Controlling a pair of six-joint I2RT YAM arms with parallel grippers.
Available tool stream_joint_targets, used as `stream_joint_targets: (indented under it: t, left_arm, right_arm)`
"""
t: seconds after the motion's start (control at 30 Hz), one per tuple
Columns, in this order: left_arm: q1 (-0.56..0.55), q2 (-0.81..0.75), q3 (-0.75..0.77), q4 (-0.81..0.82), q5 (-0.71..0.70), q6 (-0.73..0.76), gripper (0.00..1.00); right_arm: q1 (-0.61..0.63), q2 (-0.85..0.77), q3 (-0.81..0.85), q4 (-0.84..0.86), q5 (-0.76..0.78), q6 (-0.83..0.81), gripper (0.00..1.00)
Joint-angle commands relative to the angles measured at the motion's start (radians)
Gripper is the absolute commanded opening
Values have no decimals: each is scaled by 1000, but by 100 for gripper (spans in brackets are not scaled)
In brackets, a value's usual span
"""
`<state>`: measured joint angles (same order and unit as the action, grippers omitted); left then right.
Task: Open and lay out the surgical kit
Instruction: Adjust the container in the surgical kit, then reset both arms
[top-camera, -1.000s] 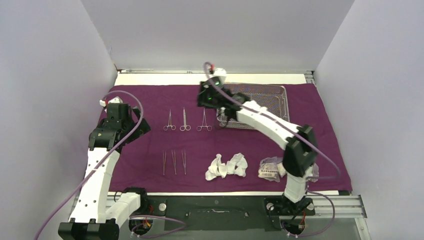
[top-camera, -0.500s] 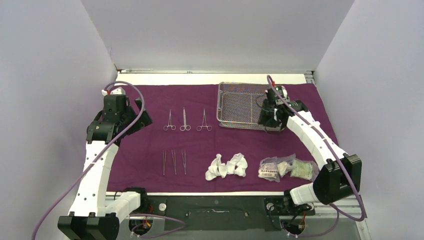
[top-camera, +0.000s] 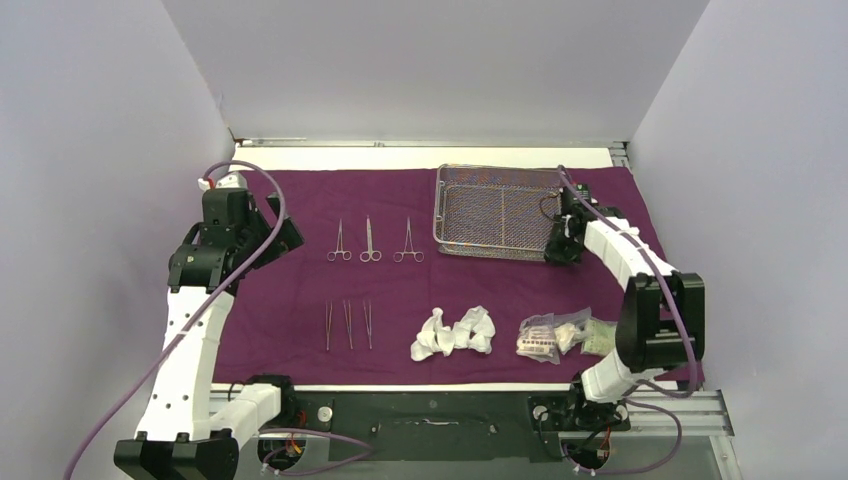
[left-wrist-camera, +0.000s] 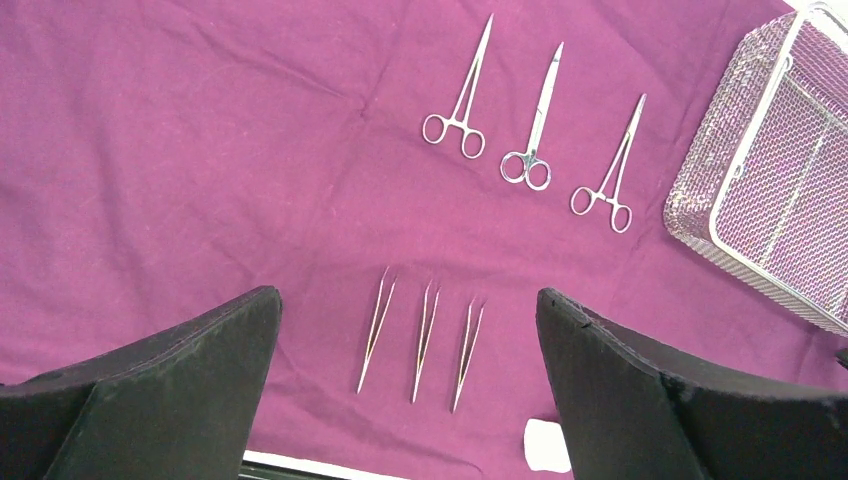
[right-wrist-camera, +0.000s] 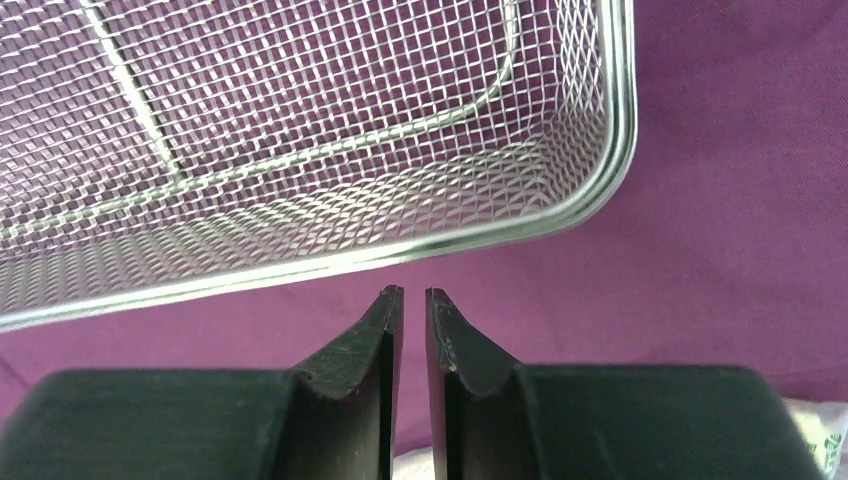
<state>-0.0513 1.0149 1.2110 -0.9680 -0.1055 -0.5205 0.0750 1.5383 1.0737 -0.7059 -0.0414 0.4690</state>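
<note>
Two forceps (top-camera: 371, 240), a pair of scissors, three tweezers (top-camera: 348, 325), gauze wads (top-camera: 455, 332) and packets (top-camera: 565, 335) lie on the spread purple cloth (top-camera: 300, 200) left of and nearer than the empty mesh tray (top-camera: 437, 212); layout seemingly complete; right gripper (right-wrist-camera: 408, 293), all but closed on nothing, beside the tray's near rim; left gripper (left-wrist-camera: 405, 298) wide, empty.
</note>
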Motion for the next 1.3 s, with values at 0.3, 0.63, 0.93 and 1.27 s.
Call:
stream_joint_targets:
  t: [0.3,0.63,0.93,1.27]
  left_arm:
    - [5,-25,21,-57,44,-30,96]
    - [5,-19,47,-109,45,-58,96]
    - [5,-91,52,-130,79,-39,96]
    - [-9,-365,17,-204,-6,-3,96]
  right_arm:
    - [-28,127,59,162,75,-27,14]
    - [-31,14,47,122,8,8,20]
    - [-32,-418,58,-59,190,22,45]
    - [-32,-832,52,-266,350,4,66]
